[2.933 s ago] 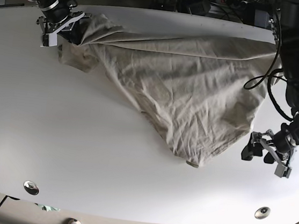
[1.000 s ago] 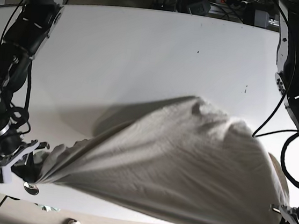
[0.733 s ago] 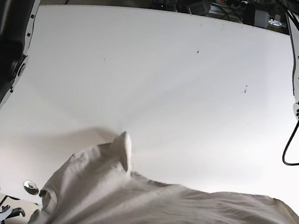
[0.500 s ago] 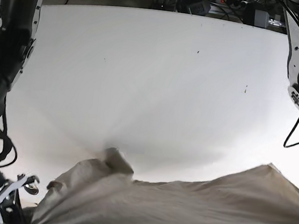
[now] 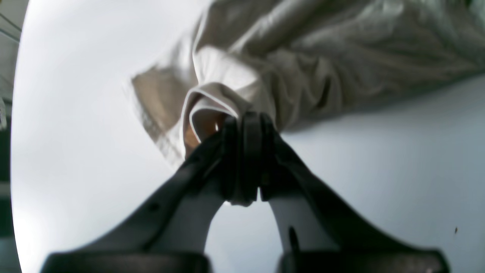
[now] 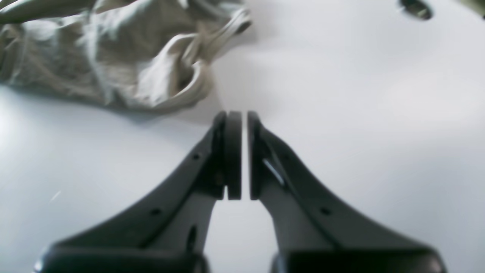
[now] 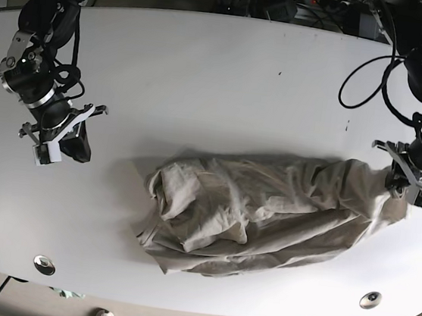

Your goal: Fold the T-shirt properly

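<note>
The T-shirt (image 7: 266,210) lies bunched toward the tabletop's (image 7: 205,73) near edge, one end clamped in the left pincer (image 7: 411,177), while the right pincer (image 7: 64,137) is together and empty; spreading comes next.

My left end effector (image 7: 410,183): jaws clamped on a fold of T-shirt (image 7: 266,210), arm reaching down from the far edge. My right end effector (image 7: 54,140): jaws together, holding nothing (narrow gap shows), wrist angled downward.
</note>
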`<act>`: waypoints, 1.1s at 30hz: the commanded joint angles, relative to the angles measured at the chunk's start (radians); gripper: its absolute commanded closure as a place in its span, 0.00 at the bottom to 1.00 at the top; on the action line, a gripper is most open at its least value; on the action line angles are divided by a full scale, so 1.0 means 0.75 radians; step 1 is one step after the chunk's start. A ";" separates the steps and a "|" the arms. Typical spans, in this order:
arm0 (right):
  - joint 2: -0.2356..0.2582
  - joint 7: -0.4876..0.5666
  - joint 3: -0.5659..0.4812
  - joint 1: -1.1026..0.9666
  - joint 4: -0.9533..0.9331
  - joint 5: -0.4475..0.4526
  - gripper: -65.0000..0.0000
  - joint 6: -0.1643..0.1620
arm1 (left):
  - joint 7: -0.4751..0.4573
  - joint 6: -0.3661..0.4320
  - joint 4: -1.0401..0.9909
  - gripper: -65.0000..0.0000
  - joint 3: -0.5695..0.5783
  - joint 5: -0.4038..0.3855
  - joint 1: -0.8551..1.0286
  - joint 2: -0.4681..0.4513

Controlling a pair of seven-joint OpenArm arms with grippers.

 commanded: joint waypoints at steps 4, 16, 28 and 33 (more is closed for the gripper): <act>-0.011 0.039 -0.007 0.112 -0.182 0.019 0.68 -0.007 | -0.022 0.003 0.040 1.00 -0.081 -0.009 0.120 0.007; -0.011 0.271 -0.377 0.648 -1.076 0.019 0.20 -0.003 | -0.022 0.003 0.040 1.00 -0.106 -0.009 0.120 0.001; -0.119 0.594 -0.508 0.771 -1.610 0.017 0.29 -0.011 | -0.022 0.003 0.040 1.00 -0.108 -0.009 0.116 0.001; -0.134 0.647 -0.506 0.767 -1.651 0.017 0.75 -0.011 | -0.022 0.003 0.040 1.00 -0.108 -0.009 0.114 -0.001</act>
